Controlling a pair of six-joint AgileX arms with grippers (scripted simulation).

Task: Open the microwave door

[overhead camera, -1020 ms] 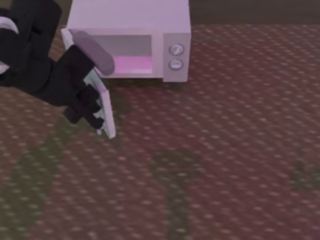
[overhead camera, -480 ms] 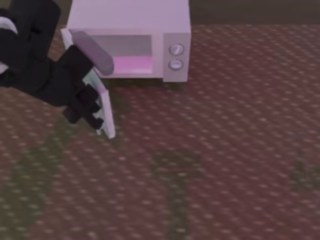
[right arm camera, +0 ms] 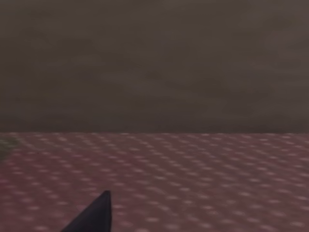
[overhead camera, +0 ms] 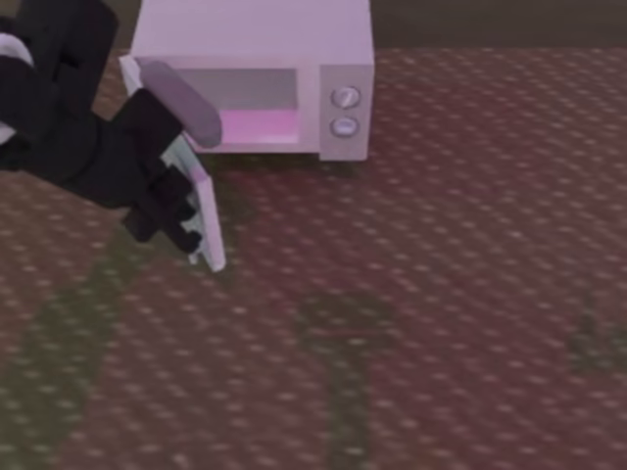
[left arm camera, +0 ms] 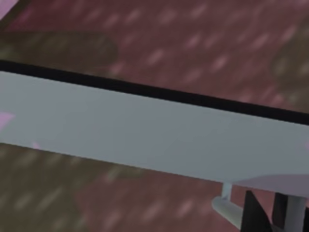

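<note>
- The microwave sits at the far left of the bench, which has a reddish dotted cover with green patches.
- Its two silver knobs are on the right end of the front, one above the other.
- The microwave door is swung wide open, hinged at the left corner and sticking out toward the near side, so you can look straight into the pinkish cavity.
- Left tool is right at the door's free edge by the handle, dark fingers against the panel. Looks pinched on the handle, pretty sure.
- Left wrist view is mostly the door's pale slab edge-on, with the handle at the corner.
- Right arm is parked out of the top view; can't tell the right tool's state, just a dark fingertip over the bench.
</note>
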